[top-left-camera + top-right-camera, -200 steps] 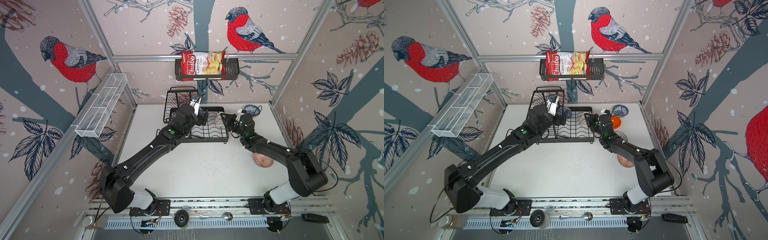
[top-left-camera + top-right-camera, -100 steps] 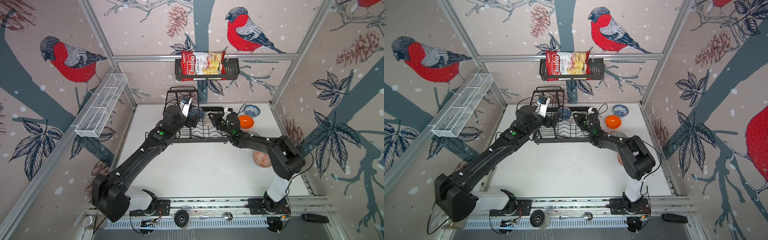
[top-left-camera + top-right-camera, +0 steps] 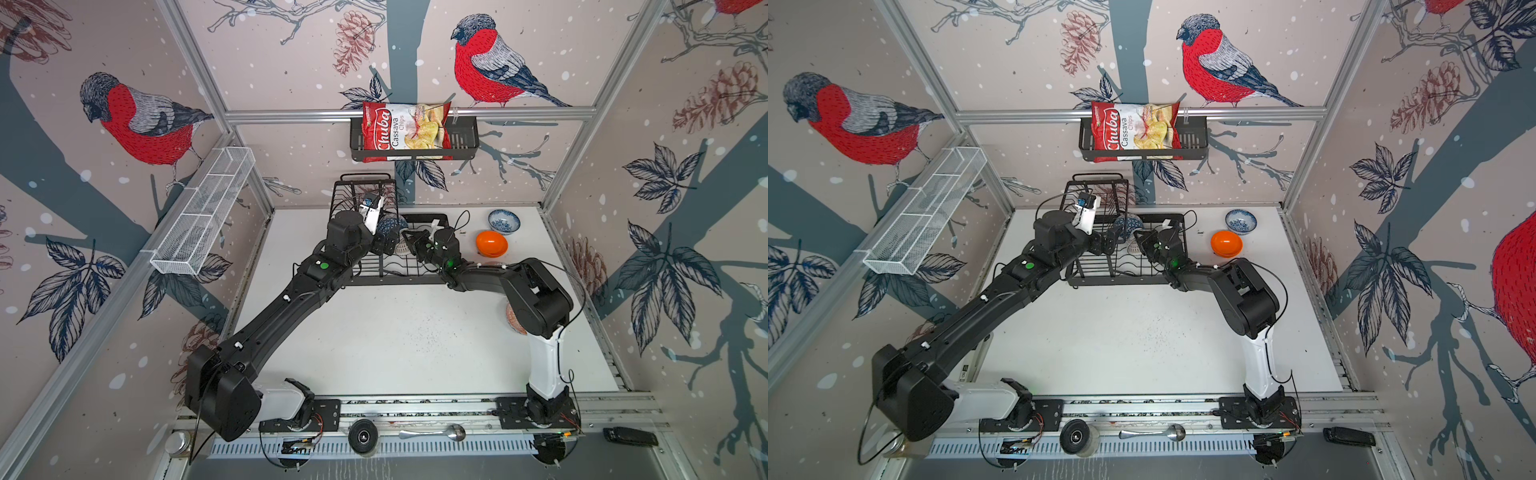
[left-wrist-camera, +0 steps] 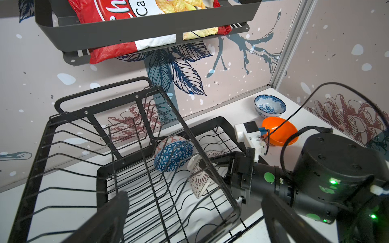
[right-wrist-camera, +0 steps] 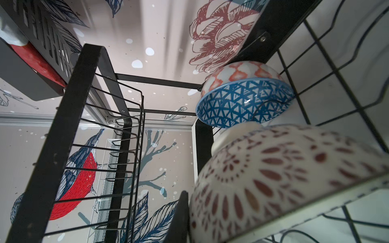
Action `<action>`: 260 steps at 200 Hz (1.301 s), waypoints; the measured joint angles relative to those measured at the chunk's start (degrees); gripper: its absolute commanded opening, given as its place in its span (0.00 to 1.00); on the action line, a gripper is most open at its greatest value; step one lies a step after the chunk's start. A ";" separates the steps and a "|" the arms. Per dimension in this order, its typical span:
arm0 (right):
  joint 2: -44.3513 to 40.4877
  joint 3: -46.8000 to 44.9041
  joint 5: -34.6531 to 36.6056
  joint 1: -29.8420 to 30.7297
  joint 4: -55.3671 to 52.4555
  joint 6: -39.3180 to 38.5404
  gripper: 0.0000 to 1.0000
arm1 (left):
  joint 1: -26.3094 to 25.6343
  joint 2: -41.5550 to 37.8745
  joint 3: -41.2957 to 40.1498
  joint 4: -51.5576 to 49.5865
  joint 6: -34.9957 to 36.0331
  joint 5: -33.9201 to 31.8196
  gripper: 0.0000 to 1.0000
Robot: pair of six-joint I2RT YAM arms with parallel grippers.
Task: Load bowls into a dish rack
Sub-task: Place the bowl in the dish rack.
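1. Left gripper (image 3: 385,246) spread wide at the dish rack (image 3: 395,280).
2. Blue triangle-patterned bowl (image 4: 174,156) on edge in the lower tier (red-orange pattern on its outside).
3. Right gripper (image 4: 207,161) clamped on the maroon-patterned bowl (image 4: 199,181), over that tier.
4. Orange bowl (image 3: 491,244) and blue-flowered bowl (image 3: 503,221) sit on the table (image 3: 395,345).

Both grippers meet over the dish rack (image 3: 1121,281) at the far edge of the tabletop (image 3: 1121,340). The right gripper (image 3: 1140,246) holds a pale patterned bowl (image 3: 1133,248) over the wavy wires, near a blue patterned bowl (image 3: 1128,224). The left gripper (image 3: 1109,243) hovers beside them, jaws apart. An orange bowl (image 3: 1226,243) and a blue-flowered bowl (image 3: 1240,221) sit near the far right corner.
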 measured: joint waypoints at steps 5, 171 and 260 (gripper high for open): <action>0.52 0.57 -0.04 0.02 0.26 0.20 0.00 | 0.00 0.00 0.00 0.00 0.00 0.00 0.98; 13.11 14.19 -2.32 0.94 3.50 4.94 0.00 | 0.00 1.01 0.33 -0.17 -1.16 -0.24 0.98; 16.00 14.88 -1.05 1.75 6.45 9.25 0.00 | 0.04 1.46 0.46 -0.37 -1.03 -1.18 0.98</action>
